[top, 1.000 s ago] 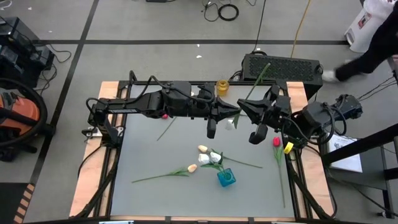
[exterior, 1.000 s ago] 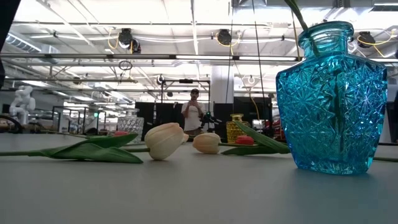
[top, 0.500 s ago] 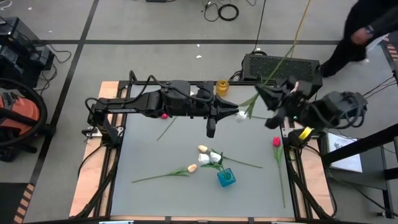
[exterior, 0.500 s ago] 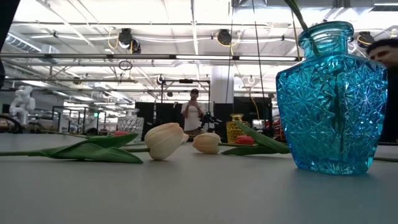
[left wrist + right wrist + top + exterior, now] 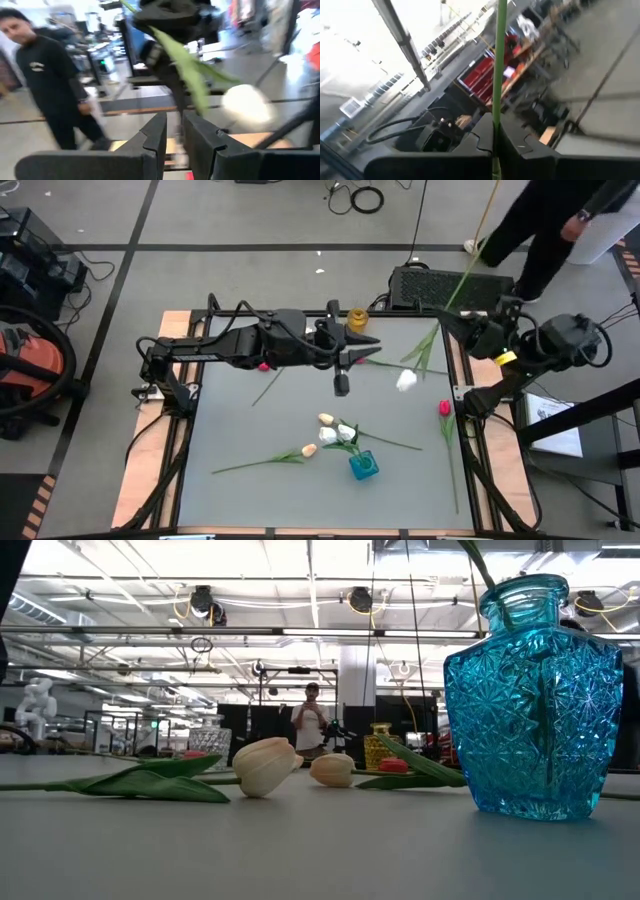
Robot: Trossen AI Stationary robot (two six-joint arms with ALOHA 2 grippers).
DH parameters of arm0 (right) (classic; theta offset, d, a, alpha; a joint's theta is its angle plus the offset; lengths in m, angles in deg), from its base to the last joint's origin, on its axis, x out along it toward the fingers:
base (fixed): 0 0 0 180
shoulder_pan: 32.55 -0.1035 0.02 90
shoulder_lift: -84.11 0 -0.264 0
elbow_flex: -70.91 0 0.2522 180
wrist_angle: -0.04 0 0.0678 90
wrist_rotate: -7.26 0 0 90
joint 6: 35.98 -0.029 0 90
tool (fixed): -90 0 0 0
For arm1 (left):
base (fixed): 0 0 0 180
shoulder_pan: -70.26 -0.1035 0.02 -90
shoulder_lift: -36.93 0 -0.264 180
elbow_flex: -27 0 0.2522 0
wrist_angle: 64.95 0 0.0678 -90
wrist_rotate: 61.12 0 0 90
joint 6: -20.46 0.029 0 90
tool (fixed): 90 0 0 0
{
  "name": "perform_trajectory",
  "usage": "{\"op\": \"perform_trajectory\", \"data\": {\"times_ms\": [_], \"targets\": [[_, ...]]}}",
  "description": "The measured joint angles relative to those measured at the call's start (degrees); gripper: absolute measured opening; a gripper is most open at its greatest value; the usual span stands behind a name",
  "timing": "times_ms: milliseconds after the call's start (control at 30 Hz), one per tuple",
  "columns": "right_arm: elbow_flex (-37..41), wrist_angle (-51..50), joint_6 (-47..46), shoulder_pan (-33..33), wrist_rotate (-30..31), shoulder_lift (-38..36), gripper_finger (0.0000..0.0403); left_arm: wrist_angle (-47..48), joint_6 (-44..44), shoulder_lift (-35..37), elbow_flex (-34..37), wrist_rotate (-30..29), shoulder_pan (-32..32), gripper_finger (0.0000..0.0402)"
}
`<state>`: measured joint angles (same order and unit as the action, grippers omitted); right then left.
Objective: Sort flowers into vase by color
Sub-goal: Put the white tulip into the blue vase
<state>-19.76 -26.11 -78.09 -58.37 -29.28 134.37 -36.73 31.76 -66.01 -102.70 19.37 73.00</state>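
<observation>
The blue cut-glass vase stands near the low view's right edge; its stem's flower head is unseen

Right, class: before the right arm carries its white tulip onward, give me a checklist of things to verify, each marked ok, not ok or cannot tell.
1. Right gripper shut on the white tulip's stem: ok.
2. Left gripper has let go, nothing between its fingers: ok.
3. White tulip lifted above the table: ok.
4. Blue vase upright: ok.
5. Person standing clear of the right arm: not ok, close behind.
6. Room in the vase mouth: cannot tell.
</observation>
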Motion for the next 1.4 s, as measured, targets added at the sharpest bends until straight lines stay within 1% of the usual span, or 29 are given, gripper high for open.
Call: {"op": "perform_trajectory", "data": {"times_ms": [67,133,200,300,367,500,667,733,833,933,1067,1267,1400], "targets": [[0.0,-3.9,-6.5,0.0,-1.3,-0.5,0.0000,0.0,2.9,0.0,0.0,-3.4,0.1,0.0070],[0.0,-6.2,-11.3,0.0,-2.6,-0.7,0.0000,0.0,6.2,0.0,0.0,-5.6,0.4,0.0070],[0.0,-6.6,-14.2,0.0,-3.2,-0.5,0.0000,0.1,8.9,0.0,0.0,-7.1,0.9,0.0070],[0.0,-5.7,-17.5,0.0,-5.7,0.0,0.0000,0.7,10.7,0.0,0.0,-9.0,1.5,0.0071],[0.0,-5.7,-20.6,0.0,-6.3,0.4,0.0000,1.6,11.8,0.0,0.0,-9.9,1.7,0.0075],[0.0,-5.8,-28.0,0.0,-9.3,1.5,0.0000,2.0,13.9,0.0,0.0,-12.3,2.8,0.0107],[0.0,-5.9,-35.9,0.0,-10.5,3.3,0.0000,2.1,18.3,0.0,-0.2,-19.8,5.3,0.0163],[0.0,-5.8,-38.5,0.0,-10.3,4.1,0.0000,1.8,20.8,0.0,-0.2,-22.4,6.4,0.0175],[0.0,-5.8,-42.3,0.0,-9.4,5.5,0.0000,0.5,23.9,0.0,-0.3,-25.3,8.0,0.0180],[0.0,-5.7,-45.9,0.0,-7.3,7.0,0.0000,-0.7,26.4,0.0,-0.3,-25.9,9.1,0.0180],[0.0,-3.6,-49.2,1.1,-6.3,8.9,0.0000,-1.1,28.1,0.0,-0.3,-25.9,9.7,0.0180],[0.0,6.5,-48.5,3.2,-7.2,11.8,0.0000,-1.3,28.7,0.0,-0.3,-25.9,10.1,0.0180],[0.0,8.1,-49.3,3.9,-7.3,13.4,0.0000,-2.5,28.7,0.0,-0.3,-25.9,10.2,0.0180]]}}
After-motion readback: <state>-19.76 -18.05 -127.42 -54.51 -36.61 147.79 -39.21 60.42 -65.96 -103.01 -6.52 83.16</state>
